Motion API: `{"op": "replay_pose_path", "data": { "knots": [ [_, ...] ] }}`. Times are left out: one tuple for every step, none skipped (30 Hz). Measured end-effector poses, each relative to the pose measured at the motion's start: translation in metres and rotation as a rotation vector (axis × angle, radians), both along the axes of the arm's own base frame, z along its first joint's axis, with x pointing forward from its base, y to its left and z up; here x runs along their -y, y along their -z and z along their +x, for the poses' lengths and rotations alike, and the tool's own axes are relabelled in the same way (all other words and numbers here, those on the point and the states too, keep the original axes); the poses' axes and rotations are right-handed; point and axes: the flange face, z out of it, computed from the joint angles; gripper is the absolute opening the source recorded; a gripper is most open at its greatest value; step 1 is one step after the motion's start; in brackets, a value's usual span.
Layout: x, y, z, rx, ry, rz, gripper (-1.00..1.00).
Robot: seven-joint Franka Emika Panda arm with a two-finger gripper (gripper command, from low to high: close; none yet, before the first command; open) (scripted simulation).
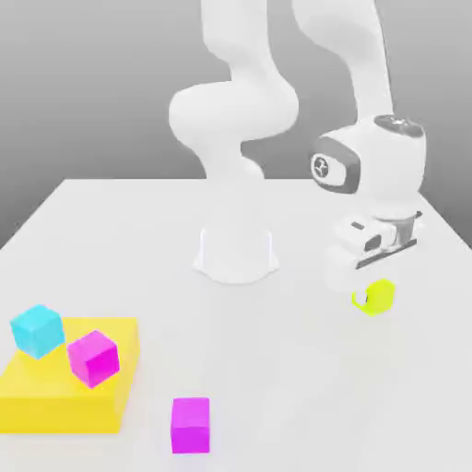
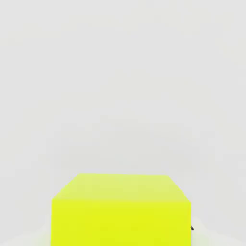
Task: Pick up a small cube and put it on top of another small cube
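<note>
The small cube (image 1: 374, 298), bright yellow-green with plain faces, sits at the exterior view's right, just under the white hand. My gripper (image 1: 365, 287) is shut on it, with the cube tilted the same way as the hand. The hand view shows the same cube (image 2: 120, 214) very close and its top face turned towards the camera. A dark pad edge touches its side. One magenta cube (image 1: 190, 425) lies on the table near the front. A second magenta cube (image 1: 93, 357) rests on the large flat yellow block (image 1: 55, 396).
A cyan cube (image 1: 38, 330) sits on the far corner of the yellow block at the exterior view's left. The arm's white base (image 1: 236, 253) stands mid-table. Bare white tabletop (image 1: 304, 387) lies between the front magenta cube and the gripper.
</note>
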Motion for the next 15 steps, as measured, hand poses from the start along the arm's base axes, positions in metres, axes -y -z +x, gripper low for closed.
{"op": "replay_pose_path", "data": {
  "knots": [
    [0.01, -0.005, 0.015, 0.001, 0.02, 0.0, -1.0],
    [0.021, -0.01, 0.029, 0.002, 0.042, 0.0, -1.0],
    [0.034, -0.015, 0.044, 0.003, 0.065, 0.001, -1.0],
    [0.048, -0.02, 0.058, 0.004, 0.089, 0.001, -1.0],
    [0.063, -0.026, 0.072, 0.005, 0.113, 0.001, -1.0],
    [0.08, -0.031, 0.085, 0.005, 0.138, 0.002, -1.0],
    [0.098, -0.037, 0.097, 0.006, 0.163, 0.002, -1.0],
    [0.117, -0.043, 0.108, 0.006, 0.189, 0.002, -1.0],
    [0.138, -0.048, 0.118, 0.007, 0.215, 0.002, -1.0],
    [0.159, -0.054, 0.126, 0.007, 0.241, 0.002, -1.0],
    [0.181, -0.06, 0.134, 0.007, 0.267, 0.001, -1.0],
    [0.204, -0.066, 0.139, 0.007, 0.294, 0.001, -1.0],
    [0.227, -0.072, 0.144, 0.007, 0.321, 0.001, -1.0],
    [0.252, -0.078, 0.146, 0.006, 0.348, 0.0, -1.0],
    [0.276, -0.084, 0.148, 0.006, 0.375, 0.0, -1.0]
  ]
}}
